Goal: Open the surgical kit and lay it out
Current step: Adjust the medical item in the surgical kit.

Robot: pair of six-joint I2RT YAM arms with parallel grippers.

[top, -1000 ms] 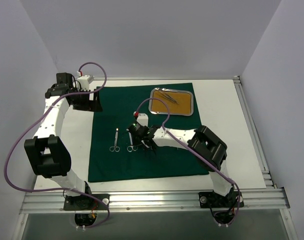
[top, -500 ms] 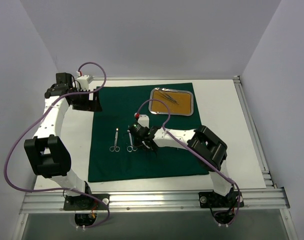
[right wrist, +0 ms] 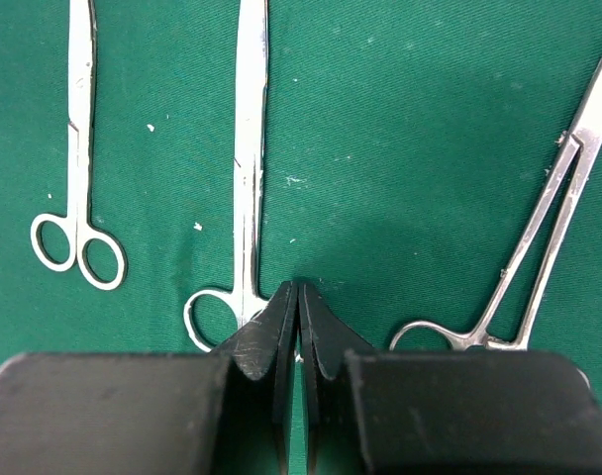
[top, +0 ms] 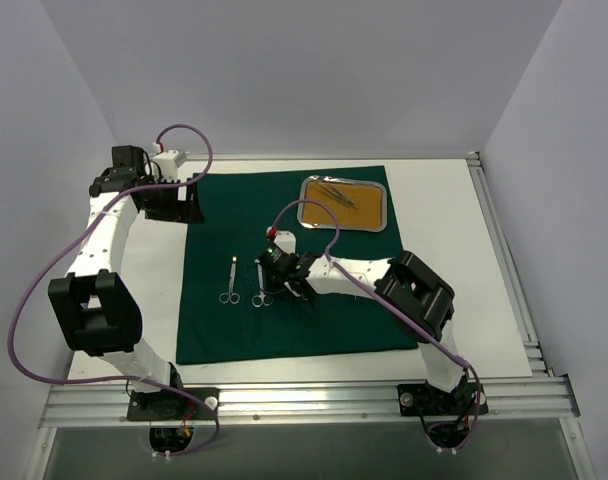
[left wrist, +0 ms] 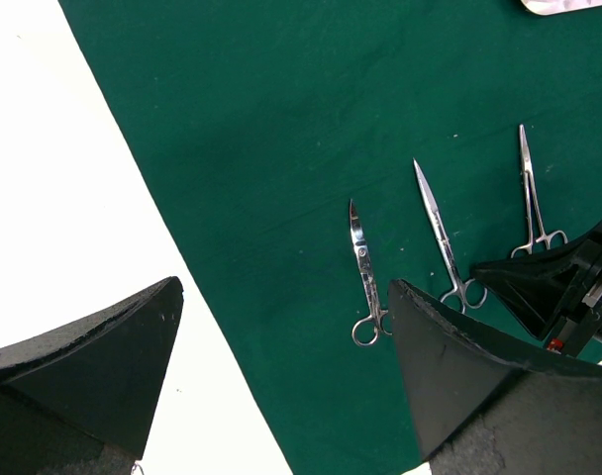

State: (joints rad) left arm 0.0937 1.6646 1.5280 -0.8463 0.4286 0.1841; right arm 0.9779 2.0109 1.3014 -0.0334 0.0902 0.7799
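The dark green drape (top: pixel 284 200) lies spread flat on the table. The steel tray (top: pixel 344 229) with tan liner sits on its far right corner and holds slim silver instruments (top: pixel 336 192). Three instruments lie side by side mid-drape: small scissors (right wrist: pixel 78 148), middle scissors (right wrist: pixel 250 148) and forceps (right wrist: pixel 549 218). My right gripper (right wrist: pixel 298 287) is down at the middle scissors' ring handles, its jaws pinched on the right ring, which they hide. My left gripper (left wrist: pixel 284 287) is wide open and empty, high above the drape's far left edge.
The white tabletop (top: pixel 434 210) surrounds the drape. An aluminium rail (top: pixel 504 260) runs along the right edge and grey walls close in the back and sides. The right gripper (left wrist: pixel 558 287) also shows in the left wrist view.
My right gripper has shifted slightly left and toward the arm bases at the middle scissors' handles. The left arm has not moved.
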